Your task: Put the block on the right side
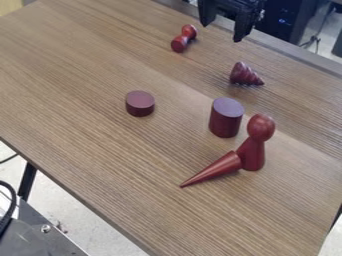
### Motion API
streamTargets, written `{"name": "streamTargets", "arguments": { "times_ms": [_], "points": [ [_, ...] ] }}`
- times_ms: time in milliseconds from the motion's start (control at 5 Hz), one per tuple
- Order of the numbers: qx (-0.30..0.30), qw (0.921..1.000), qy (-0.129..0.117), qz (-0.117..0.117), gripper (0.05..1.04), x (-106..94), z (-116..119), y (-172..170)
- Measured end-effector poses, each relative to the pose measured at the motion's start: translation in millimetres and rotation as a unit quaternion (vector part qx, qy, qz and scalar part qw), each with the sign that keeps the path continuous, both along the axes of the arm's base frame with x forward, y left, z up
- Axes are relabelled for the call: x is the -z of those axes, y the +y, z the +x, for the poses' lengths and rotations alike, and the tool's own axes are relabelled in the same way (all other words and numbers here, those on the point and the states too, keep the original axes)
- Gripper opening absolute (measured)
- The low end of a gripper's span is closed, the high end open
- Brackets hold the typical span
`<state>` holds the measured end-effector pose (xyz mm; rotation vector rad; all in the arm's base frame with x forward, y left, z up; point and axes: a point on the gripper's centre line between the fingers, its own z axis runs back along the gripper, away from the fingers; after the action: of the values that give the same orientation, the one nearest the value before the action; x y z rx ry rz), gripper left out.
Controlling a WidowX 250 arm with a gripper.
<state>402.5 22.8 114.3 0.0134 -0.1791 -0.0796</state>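
My gripper, far: jaws wide apart. Tabletop: 1 short cylinder, left; 1 tall cylinder, right; 1 smooth cone touching 1 pawn, near.

We see the top edge cut off the upper part of the gripper, while the table runs out of view on several sides and the black cable and grey metal piece are cropped at the lower left. The cone's wide end is turned away from us against the round-headed figure, and we can see that they touch. We find the dark equipment behind the table too blurred to name.
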Motion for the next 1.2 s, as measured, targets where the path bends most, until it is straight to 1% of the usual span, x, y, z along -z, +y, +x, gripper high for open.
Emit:
{"name": "streamTargets", "arguments": {
  "times_ms": [200,400,600,800,1000,1200],
  "points": [
    [0.002,0.9997,0.025,-0.001,0.999,18.7,-2.9,-0.8],
    [0.014,0.9997,0.021,-0.003,0.999,17.0,-1.7,6.4],
    [0.005,1.0000,0.006,0.006,0.999,8.0,4.2,30.9],
    [-0.001,0.9994,0.025,0.023,0.999,13.4,16.4,48.1],
    [0.016,0.9978,0.055,0.033,0.999,23.7,41.3,62.2],
    [0.050,0.9955,0.076,0.025,0.999,29.5,68.3,67.5]
  ]
}}
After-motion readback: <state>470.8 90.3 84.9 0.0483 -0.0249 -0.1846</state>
